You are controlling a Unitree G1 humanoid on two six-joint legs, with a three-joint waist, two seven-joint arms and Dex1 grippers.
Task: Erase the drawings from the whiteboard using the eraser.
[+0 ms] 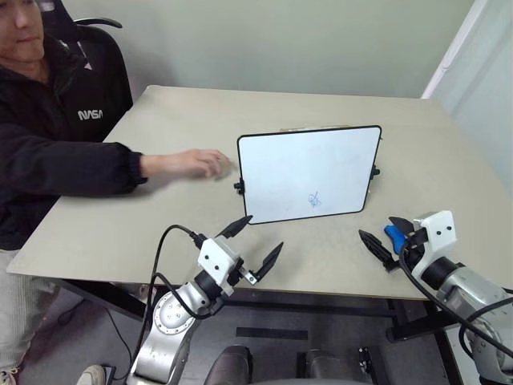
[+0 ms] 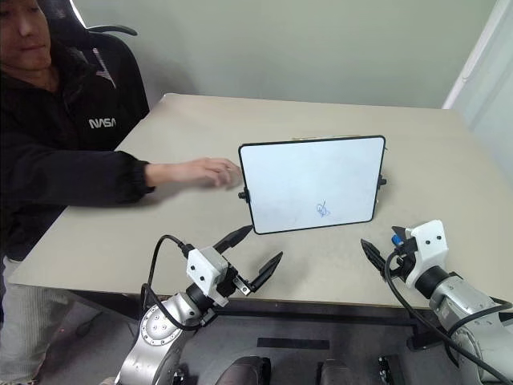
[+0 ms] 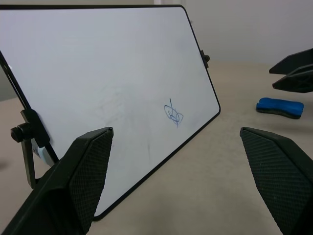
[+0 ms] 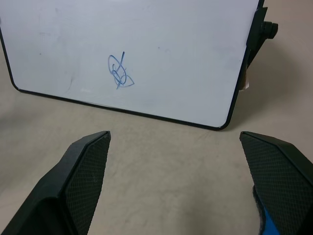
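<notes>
One legible marking is present: the word "NASA" in white letters on the chest of the person's black jacket (image 1: 90, 115) (also readable in the right eye view). The blue scribble (image 4: 119, 71) on the whiteboard (image 1: 304, 160) forms no readable letter or number.

The whiteboard (image 4: 146, 54) has a smooth, faintly glossy white face in a thin black frame – plastic by the look. The table (image 4: 161, 166) is matt beige, finely mottled. Both grippers' fingers (image 3: 83, 171) look like matt black plastic – cross-hatched on the inner pads.
</notes>
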